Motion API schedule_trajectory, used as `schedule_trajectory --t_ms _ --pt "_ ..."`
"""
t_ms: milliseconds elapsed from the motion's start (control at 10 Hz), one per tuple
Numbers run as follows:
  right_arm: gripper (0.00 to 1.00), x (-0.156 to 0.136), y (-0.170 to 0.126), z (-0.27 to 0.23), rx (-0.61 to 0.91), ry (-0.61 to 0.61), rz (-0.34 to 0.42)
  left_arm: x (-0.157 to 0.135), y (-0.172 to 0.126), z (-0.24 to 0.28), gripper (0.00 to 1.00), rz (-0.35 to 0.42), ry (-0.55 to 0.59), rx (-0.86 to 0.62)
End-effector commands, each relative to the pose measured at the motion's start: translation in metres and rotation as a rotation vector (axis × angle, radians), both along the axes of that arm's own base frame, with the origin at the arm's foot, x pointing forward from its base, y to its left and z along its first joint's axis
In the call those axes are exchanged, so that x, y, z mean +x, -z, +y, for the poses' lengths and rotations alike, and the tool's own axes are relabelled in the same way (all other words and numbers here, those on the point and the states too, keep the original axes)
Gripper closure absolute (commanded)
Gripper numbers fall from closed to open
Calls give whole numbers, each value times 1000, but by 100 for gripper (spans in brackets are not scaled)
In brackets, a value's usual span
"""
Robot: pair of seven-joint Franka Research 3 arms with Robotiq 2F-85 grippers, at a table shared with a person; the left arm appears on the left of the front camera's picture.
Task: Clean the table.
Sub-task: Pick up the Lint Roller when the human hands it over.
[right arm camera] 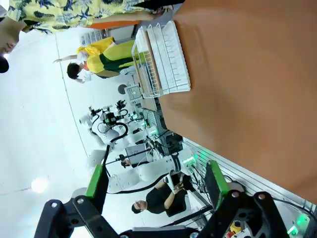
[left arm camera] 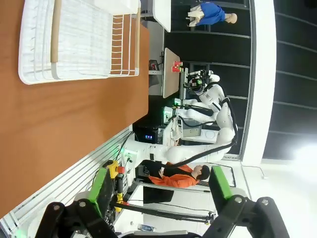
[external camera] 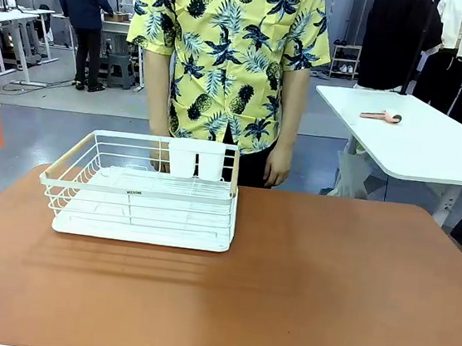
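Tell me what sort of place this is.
Probably a shared lab or workshop hall: a white wire dish rack staged on a reddish-brown matte table, a white-topped work table nearby, and people standing at benches on the grey floor behind.

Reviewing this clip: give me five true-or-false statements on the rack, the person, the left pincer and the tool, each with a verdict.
1. The rack stands on the table. True.
2. The rack is full of plates. False: no plates are in it; two white cups sit at its far edge.
3. The left pincer is open. True.
4. The person wears plain blue. False: the shirt is yellow with a pineapple print.
5. The pink tool lies beside the rack. False: it lies on the white table farther off.
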State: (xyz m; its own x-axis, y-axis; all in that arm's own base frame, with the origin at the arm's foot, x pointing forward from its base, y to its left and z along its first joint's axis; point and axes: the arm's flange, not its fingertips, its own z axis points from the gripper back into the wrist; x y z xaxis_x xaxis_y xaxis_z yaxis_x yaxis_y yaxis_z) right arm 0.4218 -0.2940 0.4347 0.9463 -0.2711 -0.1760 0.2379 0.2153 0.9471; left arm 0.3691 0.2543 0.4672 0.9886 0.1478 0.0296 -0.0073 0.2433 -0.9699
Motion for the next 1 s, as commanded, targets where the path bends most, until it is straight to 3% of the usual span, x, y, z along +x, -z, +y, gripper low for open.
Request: schedule_trajectory --t_ms 0,500,900 --pt "0 -7 -5 -28 16 44 -3 -2 -15 14 0 6 -10 -5" --pt "0 -22 -2 -50 -18 82 4 -14 -31 32 0 -2 -70 16" --pt "0 -25 1 -52 -12 100 6 -16 -23 37 0 -5 -83 34"
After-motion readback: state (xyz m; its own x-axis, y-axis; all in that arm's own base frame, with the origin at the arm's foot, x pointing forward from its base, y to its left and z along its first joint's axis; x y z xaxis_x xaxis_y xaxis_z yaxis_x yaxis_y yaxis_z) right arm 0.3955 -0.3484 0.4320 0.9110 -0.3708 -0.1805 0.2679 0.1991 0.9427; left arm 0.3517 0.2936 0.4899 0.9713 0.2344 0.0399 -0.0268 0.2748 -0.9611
